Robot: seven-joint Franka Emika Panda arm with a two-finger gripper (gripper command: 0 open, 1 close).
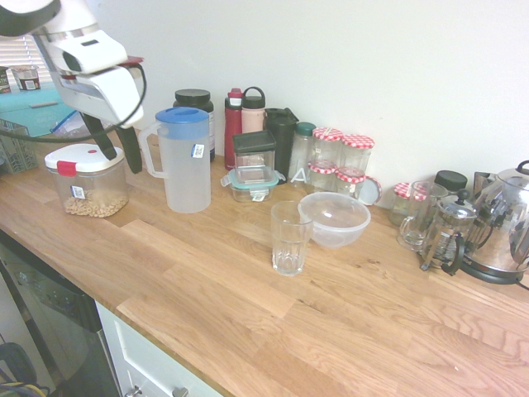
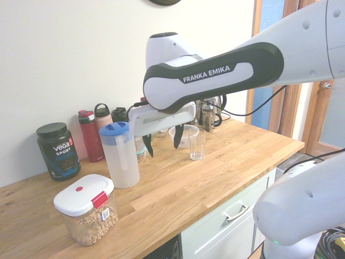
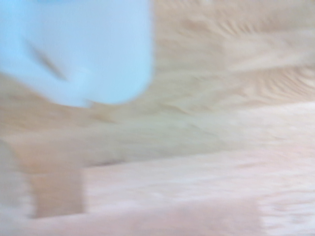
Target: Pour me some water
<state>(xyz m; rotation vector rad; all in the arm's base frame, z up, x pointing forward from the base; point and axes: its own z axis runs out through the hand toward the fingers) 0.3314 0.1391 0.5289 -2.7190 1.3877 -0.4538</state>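
A translucent water pitcher [image 1: 183,161] with a blue lid stands upright on the wooden counter, its handle turned toward the cereal box side. My gripper [image 1: 118,147] hangs open above the counter just beside that handle, with nothing between its fingers. In the second exterior view the gripper [image 2: 162,141] shows raised next to the pitcher [image 2: 119,155]. An empty ribbed drinking glass [image 1: 289,237] stands alone further along the counter, also seen as the glass [image 2: 197,144]. The wrist view is blurred; a pale blue-white shape, probably the pitcher [image 3: 74,49], fills one corner over wood.
A lidded cereal container [image 1: 87,178] sits below the gripper. Bottles [image 1: 241,116], jars [image 1: 347,157] and a black tub [image 2: 57,150] line the wall. A clear bowl [image 1: 335,219] stands behind the glass. A French press [image 1: 446,236] and kettle [image 1: 504,223] stand at the far end.
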